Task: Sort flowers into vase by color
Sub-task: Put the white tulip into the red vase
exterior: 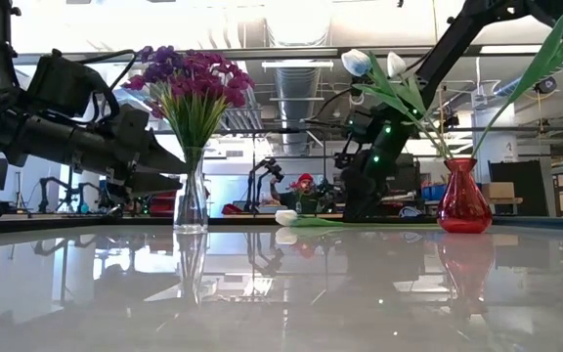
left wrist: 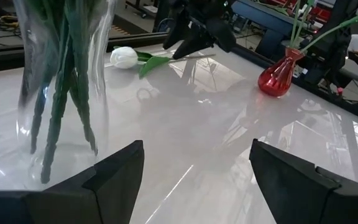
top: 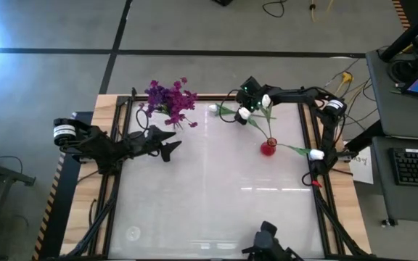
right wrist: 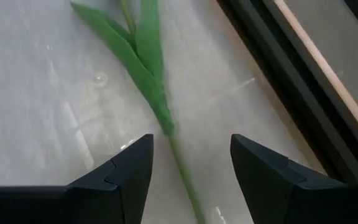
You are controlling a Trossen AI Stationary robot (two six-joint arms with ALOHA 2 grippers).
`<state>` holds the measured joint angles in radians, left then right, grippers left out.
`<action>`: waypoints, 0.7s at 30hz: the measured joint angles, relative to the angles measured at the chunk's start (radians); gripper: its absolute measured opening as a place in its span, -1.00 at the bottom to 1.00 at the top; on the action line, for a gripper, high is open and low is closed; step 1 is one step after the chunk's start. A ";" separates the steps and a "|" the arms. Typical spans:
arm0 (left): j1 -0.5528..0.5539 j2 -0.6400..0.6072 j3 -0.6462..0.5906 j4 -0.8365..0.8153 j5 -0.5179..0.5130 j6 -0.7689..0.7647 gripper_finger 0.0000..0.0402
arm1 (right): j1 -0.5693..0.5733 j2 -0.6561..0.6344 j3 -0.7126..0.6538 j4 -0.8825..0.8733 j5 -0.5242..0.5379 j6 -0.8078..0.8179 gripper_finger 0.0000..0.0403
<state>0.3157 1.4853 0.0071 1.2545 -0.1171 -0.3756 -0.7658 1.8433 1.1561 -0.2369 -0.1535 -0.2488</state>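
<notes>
Purple blossoms (top: 170,100) stand in a clear glass vase (exterior: 192,196), their stems showing through its wall (left wrist: 61,81). White tulips (exterior: 374,65) stand in a red vase (top: 268,148). One more white tulip (top: 214,109) lies flat on the table near the far edge. My right gripper (right wrist: 191,165) is open just above that tulip's stem (right wrist: 180,155), one finger on each side and touching nothing. My left gripper (left wrist: 197,168) is open and low, beside the clear vase on its near side.
The glossy white tabletop (top: 216,196) is bordered by a dark frame rail (right wrist: 272,68), which runs close beside my right gripper. The red vase (left wrist: 277,73) stands right of centre. A dark camera mount (top: 267,239) sits at the near edge.
</notes>
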 joint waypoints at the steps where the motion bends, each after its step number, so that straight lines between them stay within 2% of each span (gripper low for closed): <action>1: 0.000 0.000 0.000 0.000 -0.002 0.000 0.39 | 0.000 0.005 0.000 0.006 0.000 -0.006 0.01; 11: 0.000 0.000 0.000 -0.001 -0.004 0.000 0.39 | 0.000 0.040 0.000 0.021 -0.012 -0.083 -0.14; 15: 0.000 0.000 0.000 -0.002 -0.004 0.000 0.39 | 0.000 0.054 0.002 0.022 -0.043 -0.120 -0.34; 21: 0.000 0.000 0.000 -0.001 -0.004 -0.001 0.39 | 0.000 0.084 0.003 0.026 -0.088 -0.146 -0.79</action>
<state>0.3157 1.4853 0.0067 1.2530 -0.1211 -0.3769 -0.7662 1.9271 1.1587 -0.2113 -0.2415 -0.3950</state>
